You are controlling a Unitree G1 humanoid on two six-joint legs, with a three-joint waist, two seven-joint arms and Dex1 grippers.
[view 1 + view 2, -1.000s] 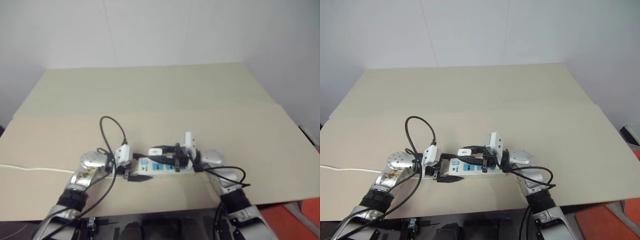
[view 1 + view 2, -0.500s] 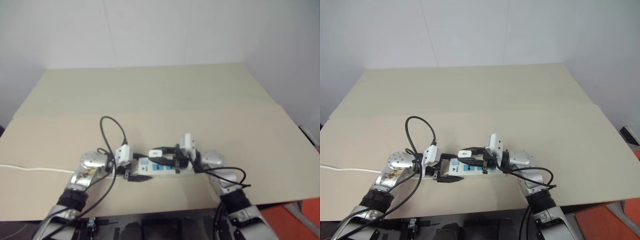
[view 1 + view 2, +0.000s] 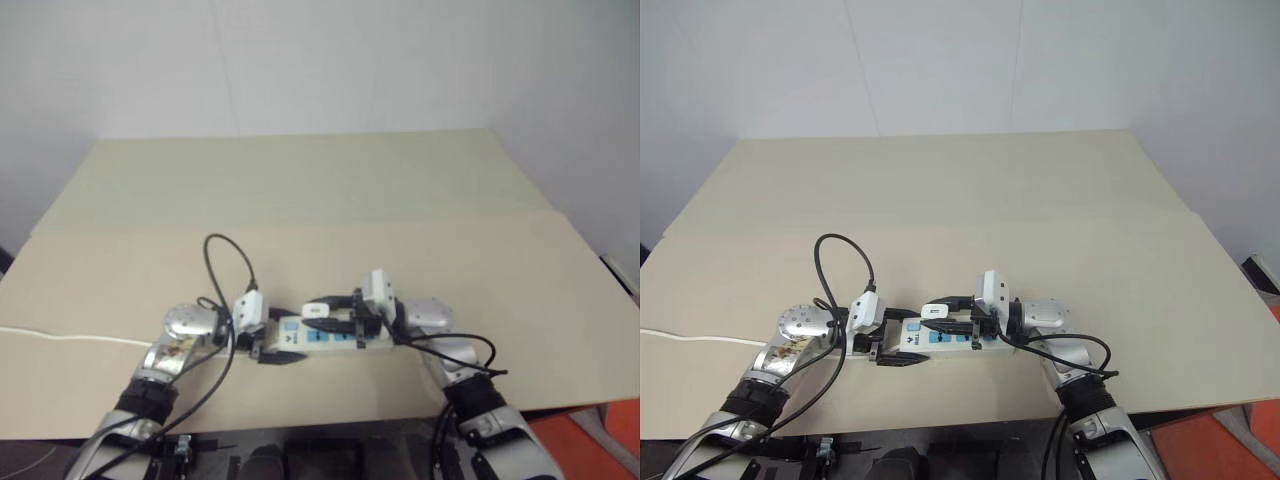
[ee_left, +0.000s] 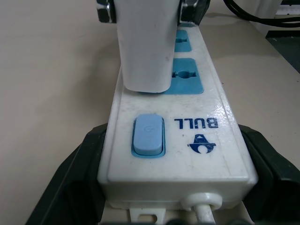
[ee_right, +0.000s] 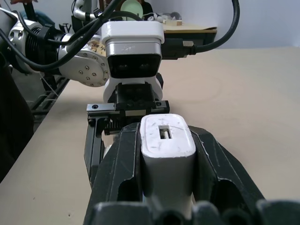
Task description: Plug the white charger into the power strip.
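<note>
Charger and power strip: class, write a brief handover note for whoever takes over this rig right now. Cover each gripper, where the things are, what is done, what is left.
Left gripper: fingers set around the switch end of the power strip, steadying it on the table.
Right gripper: shut on the white charger.
Done: charger brought down onto the socket beside the blue switch.
Left: whether it is fully seated cannot be told; press home, then let go.

From the head we look forward and down over the table (image 3: 1060, 200) from well back. Our left wrist camera sits close along the strip (image 4: 178, 140); our right faces back at it over the charger (image 5: 167, 143), which both share.
</note>
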